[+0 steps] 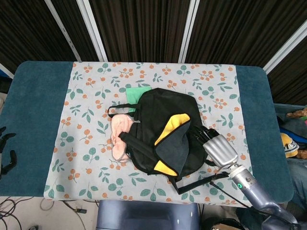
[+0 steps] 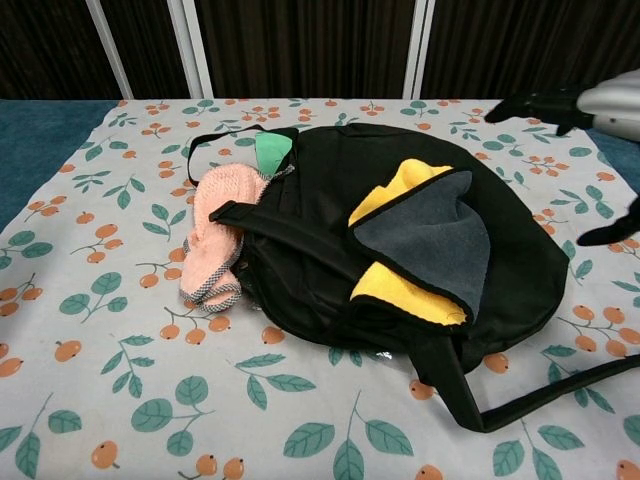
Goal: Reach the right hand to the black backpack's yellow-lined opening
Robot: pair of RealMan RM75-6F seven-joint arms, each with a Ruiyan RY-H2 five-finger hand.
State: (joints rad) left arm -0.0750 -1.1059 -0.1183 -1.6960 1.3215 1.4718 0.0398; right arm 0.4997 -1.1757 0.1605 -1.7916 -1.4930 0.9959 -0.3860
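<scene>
The right hand [image 1: 212, 142], fingers spread and holding nothing, hovers at the right edge of the black backpack [image 1: 165, 132] at frame center. The yellow-and-grey cloth on it lies just left, seemingly unreached; the approach looks nearly complete.

Bright, even overhead light, soft shadows, sharp focus; dark backdrop, slight blur on moving hand [image 2: 585, 100].

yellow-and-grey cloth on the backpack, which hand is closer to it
Right. The right hand hovers over the black backpack's right edge, just beside the yellow-and-grey cloth. The left hand sits far off at the table's left edge.
</scene>
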